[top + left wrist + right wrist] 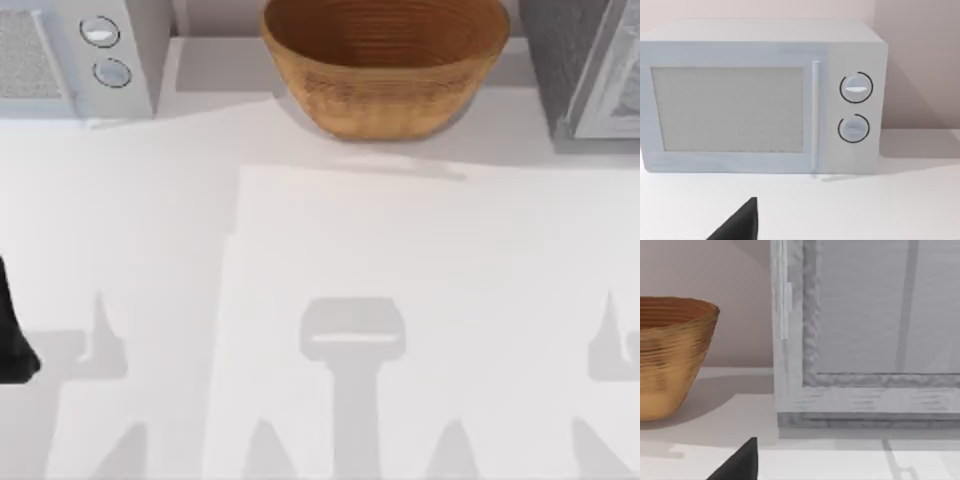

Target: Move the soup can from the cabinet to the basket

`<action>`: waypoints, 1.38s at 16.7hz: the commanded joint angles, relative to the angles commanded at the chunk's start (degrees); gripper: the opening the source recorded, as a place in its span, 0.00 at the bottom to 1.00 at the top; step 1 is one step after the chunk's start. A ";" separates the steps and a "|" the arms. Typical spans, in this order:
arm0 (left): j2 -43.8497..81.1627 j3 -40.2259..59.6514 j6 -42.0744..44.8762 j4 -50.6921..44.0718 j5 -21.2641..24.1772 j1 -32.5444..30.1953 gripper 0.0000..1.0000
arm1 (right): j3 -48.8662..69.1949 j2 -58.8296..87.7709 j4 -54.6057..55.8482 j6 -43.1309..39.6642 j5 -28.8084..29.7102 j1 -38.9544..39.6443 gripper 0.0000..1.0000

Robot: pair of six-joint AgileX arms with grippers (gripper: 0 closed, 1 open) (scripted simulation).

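The soup can is out of view. The tan woven basket [385, 100] stands at the back centre of the table, and its ribbed wall [670, 360] appears in the right wrist view. The dark grey speckled cabinet [560, 60] stands at the back right. Its pale white-framed door [790, 340] looks shut in the right wrist view and hides the inside. A dark part of my left gripper [12, 340] sits at the table's left edge and shows low in its wrist view [740, 225]. A dark part of my right gripper [740, 465] faces the cabinet door, well short of it.
A white appliance [60, 60] with two round knobs [856, 88] and a mesh panel stands at the back left, facing my left wrist camera. The white tabletop [340, 260] stretches open between the arms and the back row, crossed by grey shadows.
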 joint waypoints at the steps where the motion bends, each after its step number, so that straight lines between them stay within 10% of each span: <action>1: 0.00 0.00 0.00 0.00 0.00 0.00 1.00 | 0.00 0.00 0.00 0.00 0.00 0.00 1.00; 8: 0.00 0.00 0.00 0.00 0.00 0.00 1.00 | 12.63 9.93 -2.64 0.01 1.26 1.80 1.00; 23: 0.00 0.00 0.00 0.00 0.00 0.00 1.00 | 86.86 66.65 -21.07 0.76 9.45 9.66 1.00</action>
